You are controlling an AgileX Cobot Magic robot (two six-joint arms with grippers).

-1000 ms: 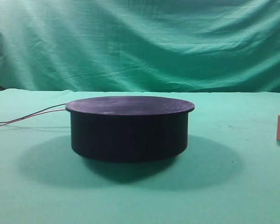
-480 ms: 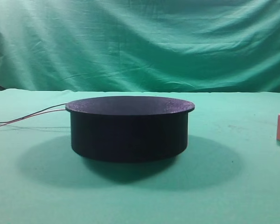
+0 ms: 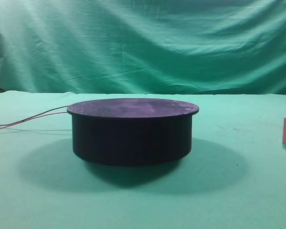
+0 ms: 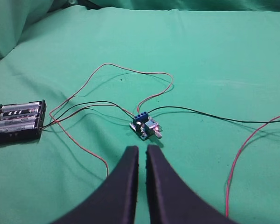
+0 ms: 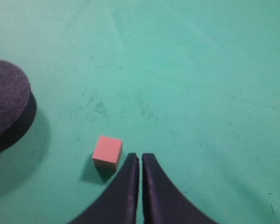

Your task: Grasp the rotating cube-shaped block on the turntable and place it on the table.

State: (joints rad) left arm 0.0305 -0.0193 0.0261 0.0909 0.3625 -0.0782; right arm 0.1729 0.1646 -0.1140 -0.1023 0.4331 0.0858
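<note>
Cube off the turntable, claws clenched
The cube-shaped block (image 5: 107, 151) sits lower left on the table (image 5: 200, 93); right gripper (image 5: 140, 161) and left gripper (image 4: 142, 154) clenched empty (retreat straight up, avoid nudging).

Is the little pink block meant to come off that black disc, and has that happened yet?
It looks done. The cube-shaped block sits on the green table, apart from the turntable, whose top is bare. The right gripper is shut and empty beside the block. The left gripper holds nothing, over the wiring. Nothing visible seems left to do.
</note>
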